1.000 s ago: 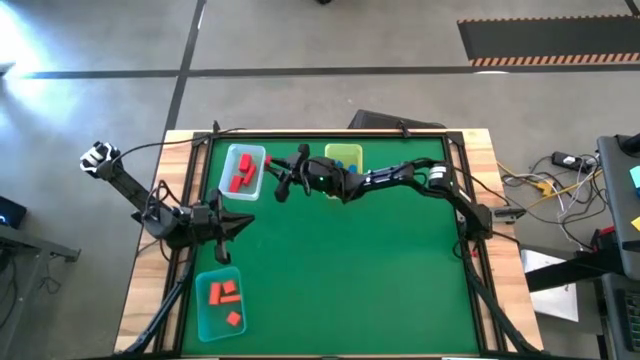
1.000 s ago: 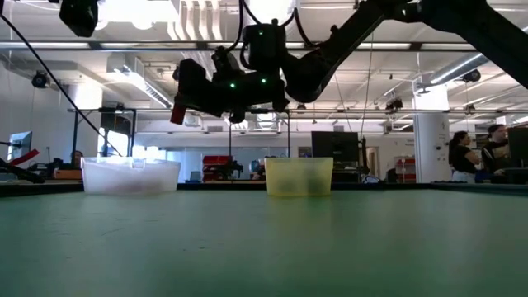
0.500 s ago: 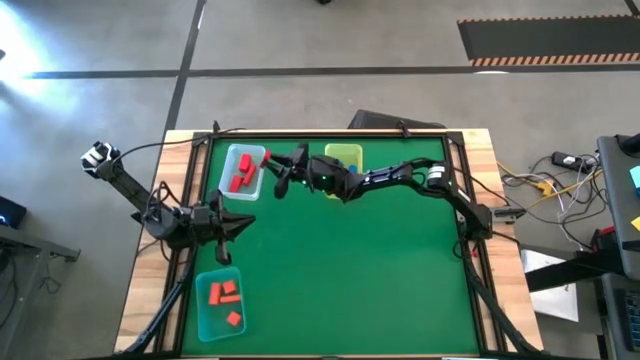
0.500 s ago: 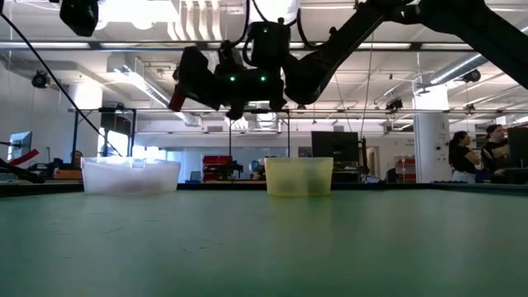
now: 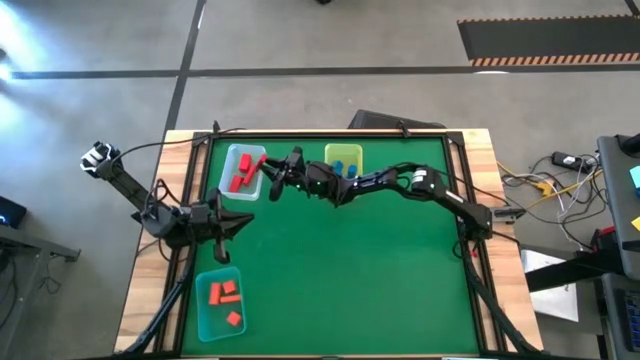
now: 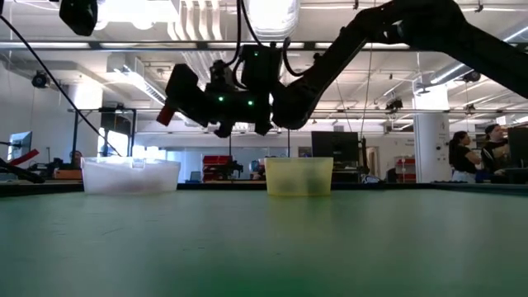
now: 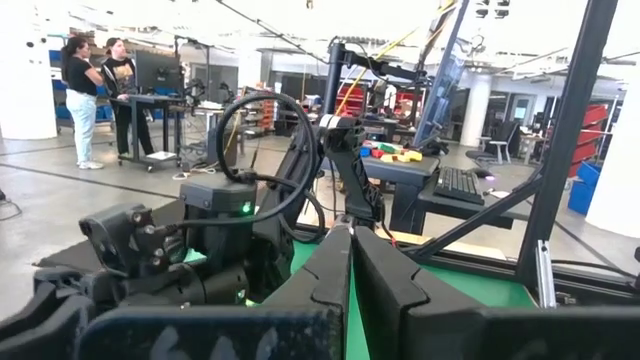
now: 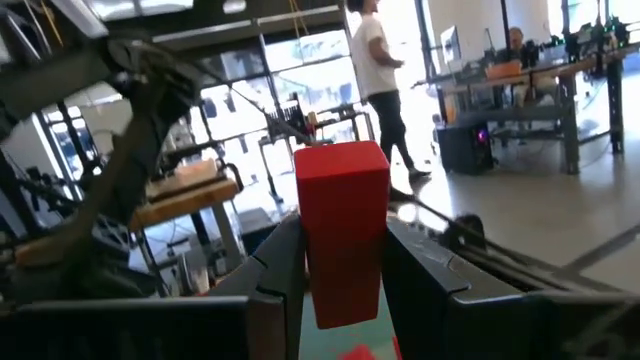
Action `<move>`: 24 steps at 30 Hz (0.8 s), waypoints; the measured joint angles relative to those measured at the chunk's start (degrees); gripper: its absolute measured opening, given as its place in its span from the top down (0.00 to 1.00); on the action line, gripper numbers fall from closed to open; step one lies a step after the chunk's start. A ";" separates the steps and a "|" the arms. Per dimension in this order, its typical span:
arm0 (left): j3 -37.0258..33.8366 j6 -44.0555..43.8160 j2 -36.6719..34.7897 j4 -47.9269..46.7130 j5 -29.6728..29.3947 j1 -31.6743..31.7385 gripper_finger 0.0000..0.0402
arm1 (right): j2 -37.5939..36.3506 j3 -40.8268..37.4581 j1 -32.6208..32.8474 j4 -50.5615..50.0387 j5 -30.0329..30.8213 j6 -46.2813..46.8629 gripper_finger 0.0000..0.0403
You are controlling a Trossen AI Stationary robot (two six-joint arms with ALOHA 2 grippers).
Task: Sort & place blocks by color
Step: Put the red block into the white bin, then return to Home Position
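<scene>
My right gripper [image 5: 268, 166] reaches across the far side of the table and is shut on a red bar block [image 8: 341, 218]. It hangs in the air over the right rim of the pale blue tray [image 5: 229, 156], which holds several red blocks [image 5: 240, 179]. The yellow-green tray [image 5: 354, 152] to the right holds blue blocks [image 5: 340, 168]. The teal tray [image 5: 205, 315] near the front left holds orange-red blocks [image 5: 223, 294]. My left gripper [image 7: 351, 262] waits shut at the table's left edge [image 5: 238, 223]. My right gripper pinches the red bar block between its two fingers, on two opposite long sides [image 8: 310, 262]. The block's free end [image 8: 340, 160] sticks out past the fingertips. In the low view the block [image 6: 167, 114] is lifted clear, well above the trays, and slants down away from the fingers.
The pale blue tray [image 6: 132, 176] and the yellow-green tray [image 6: 299, 176] stand side by side at the far edge. The green mat [image 5: 340, 270] spreads open in the middle and right. People stand in the room behind the table.
My right gripper has kept the red block at the pale blue tray's right rim; it has hardly moved. The arm has uncovered the yellow-green tray and its blue blocks.
</scene>
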 joint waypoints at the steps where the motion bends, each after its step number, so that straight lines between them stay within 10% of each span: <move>1: -0.02 0.21 -0.11 -0.02 -0.01 0.00 1.00 | 0.22 0.86 0.00 -0.02 0.00 -0.01 0.78; 13: 0.00 1.09 -0.23 -0.05 -0.01 0.02 1.00 | 10.45 20.52 0.02 -16.70 -0.01 -1.43 0.77; 24: -0.20 0.89 0.43 -0.04 0.01 0.00 1.00 | 11.04 24.07 0.15 -21.95 0.02 -1.58 0.49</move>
